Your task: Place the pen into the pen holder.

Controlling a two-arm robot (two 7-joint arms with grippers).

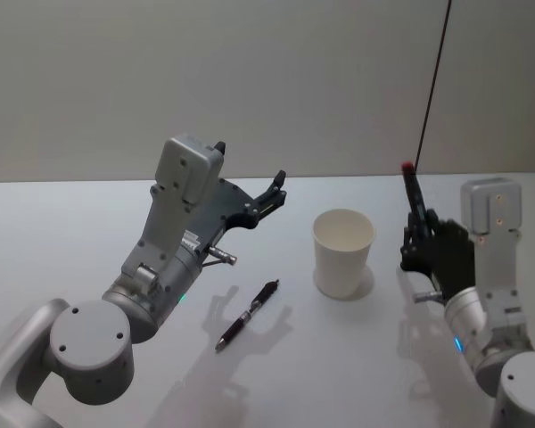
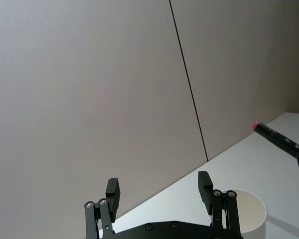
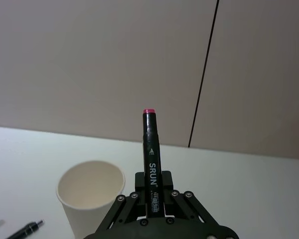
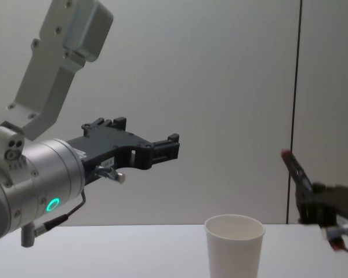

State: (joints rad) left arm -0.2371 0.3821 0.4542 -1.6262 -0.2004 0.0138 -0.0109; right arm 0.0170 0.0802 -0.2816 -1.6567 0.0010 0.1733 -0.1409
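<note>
My right gripper [image 1: 421,239] is shut on a black marker pen [image 1: 412,190] with a red tip, held upright and above table level to the right of the pen holder [image 1: 343,254]. The right wrist view shows the marker [image 3: 150,149] clamped in the right gripper [image 3: 153,185], with the white paper cup [image 3: 91,198] beside it and lower. A second, slim black pen [image 1: 247,314] lies flat on the table left of the cup. My left gripper [image 1: 276,189] hovers open and empty above the table, left of the cup; in the chest view the left gripper [image 4: 165,147] hangs well above the cup [image 4: 235,246].
The white table [image 1: 89,232] runs back to a plain grey wall. A thin dark vertical line [image 1: 432,80] runs up the wall behind the right arm. Bare tabletop lies in front of the cup and around the slim pen.
</note>
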